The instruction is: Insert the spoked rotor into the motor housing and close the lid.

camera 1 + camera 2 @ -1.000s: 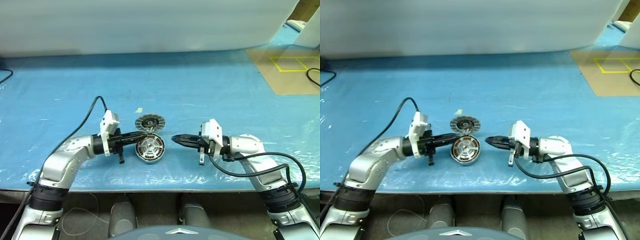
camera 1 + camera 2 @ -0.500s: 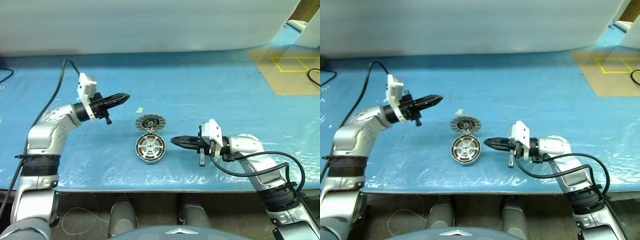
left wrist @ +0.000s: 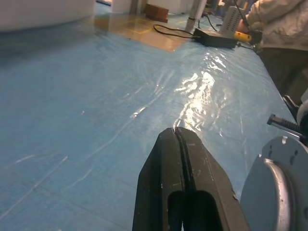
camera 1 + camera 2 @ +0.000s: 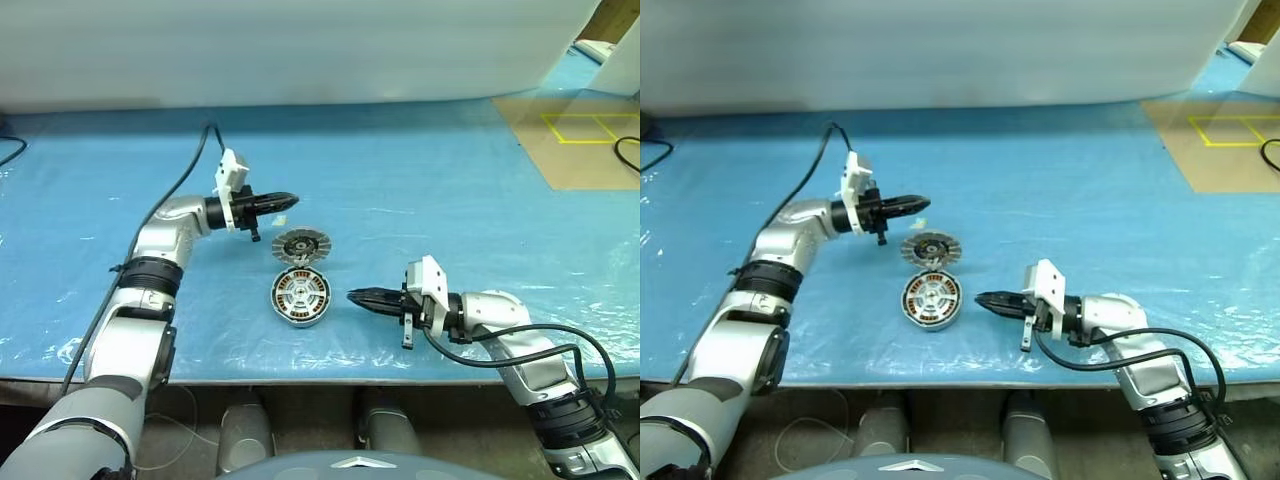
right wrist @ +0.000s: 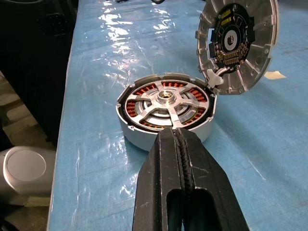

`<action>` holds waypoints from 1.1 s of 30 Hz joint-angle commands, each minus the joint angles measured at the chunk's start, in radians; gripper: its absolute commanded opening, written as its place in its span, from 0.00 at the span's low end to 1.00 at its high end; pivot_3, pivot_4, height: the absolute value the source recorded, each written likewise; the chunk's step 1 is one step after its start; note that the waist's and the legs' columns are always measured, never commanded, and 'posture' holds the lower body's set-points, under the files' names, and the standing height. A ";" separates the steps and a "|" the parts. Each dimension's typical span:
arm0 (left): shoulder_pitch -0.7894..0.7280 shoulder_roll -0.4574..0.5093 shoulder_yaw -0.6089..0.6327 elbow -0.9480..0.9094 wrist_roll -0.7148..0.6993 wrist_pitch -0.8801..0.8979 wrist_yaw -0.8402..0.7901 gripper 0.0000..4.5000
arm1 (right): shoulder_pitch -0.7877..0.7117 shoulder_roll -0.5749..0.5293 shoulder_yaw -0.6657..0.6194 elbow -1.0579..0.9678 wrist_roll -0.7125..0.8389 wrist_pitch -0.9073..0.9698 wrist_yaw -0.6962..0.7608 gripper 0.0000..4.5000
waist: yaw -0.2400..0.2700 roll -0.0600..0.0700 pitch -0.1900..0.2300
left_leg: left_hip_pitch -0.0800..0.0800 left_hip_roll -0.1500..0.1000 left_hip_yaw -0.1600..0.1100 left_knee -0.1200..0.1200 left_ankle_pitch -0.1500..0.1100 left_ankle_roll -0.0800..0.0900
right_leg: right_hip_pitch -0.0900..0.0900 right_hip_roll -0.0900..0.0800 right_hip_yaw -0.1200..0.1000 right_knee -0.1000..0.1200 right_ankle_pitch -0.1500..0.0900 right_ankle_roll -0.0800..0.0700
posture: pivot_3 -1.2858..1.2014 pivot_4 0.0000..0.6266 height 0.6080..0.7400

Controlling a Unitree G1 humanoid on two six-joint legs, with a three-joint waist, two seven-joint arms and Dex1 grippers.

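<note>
Right gripper hovering low at 3 o'clock of the motor housing, jaws pressed together, pinching nothing, tip just beside the housing wall. Motor housing sitting near the desk front edge, centre. Spoked rotor already seated inside, copper windings showing between the spokes, so insertion looking done. Lid standing tilted open at 12 o'clock of the housing, hinged at its rim, circuit side facing the housing. Closing the lid looking like the only step left. Left gripper hanging at 11 o'clock of the lid, near but apart, jaws pressed together, empty, likely lining up to tip it shut.
</note>
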 commanded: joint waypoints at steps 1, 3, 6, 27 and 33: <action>-0.072 -0.028 0.005 0.077 0.020 -0.042 -0.062 0.01 | 0.021 -0.005 -0.033 -0.045 0.010 -0.025 -0.013 0.00 | 0.004 -0.001 0.000 | 0.000 0.000 0.000 0.000 0.000 0.000 | 0.000 0.000 0.000 0.000 0.000 0.000 | 0.52 0.24 1.00; -0.090 -0.050 -0.001 0.112 0.034 -0.050 -0.097 0.01 | 0.035 -0.001 -0.038 -0.040 0.006 -0.034 -0.023 0.00 | 0.008 -0.001 0.000 | 0.000 0.000 0.000 0.000 0.000 0.000 | 0.000 0.000 0.000 0.000 0.000 0.000 | 0.52 0.24 1.00; -0.106 -0.076 0.001 0.141 0.041 -0.037 -0.138 0.01 | 0.054 -0.001 -0.040 -0.032 -0.001 -0.049 -0.033 0.00 | 0.008 -0.001 0.000 | 0.000 0.000 0.000 0.000 0.000 0.000 | 0.000 0.000 0.000 -0.001 0.000 0.000 | 0.52 0.24 1.00; 0.000 -0.070 -0.178 -0.017 0.068 0.075 -0.310 0.01 | 0.064 -0.004 -0.046 -0.026 -0.008 -0.069 -0.057 0.00 | 0.021 -0.001 0.001 | 0.000 0.000 0.000 -0.002 0.000 0.000 | 0.001 0.000 0.000 -0.002 0.000 0.000 | 0.52 0.24 1.00; 0.066 -0.033 -0.261 -0.126 0.043 0.065 -0.310 0.01 | 0.067 -0.008 -0.051 -0.035 -0.008 -0.067 -0.058 0.00 | 0.021 -0.001 0.001 | 0.000 0.000 0.000 -0.002 0.000 0.000 | 0.001 0.000 0.000 -0.002 0.000 0.000 | 0.52 0.24 1.00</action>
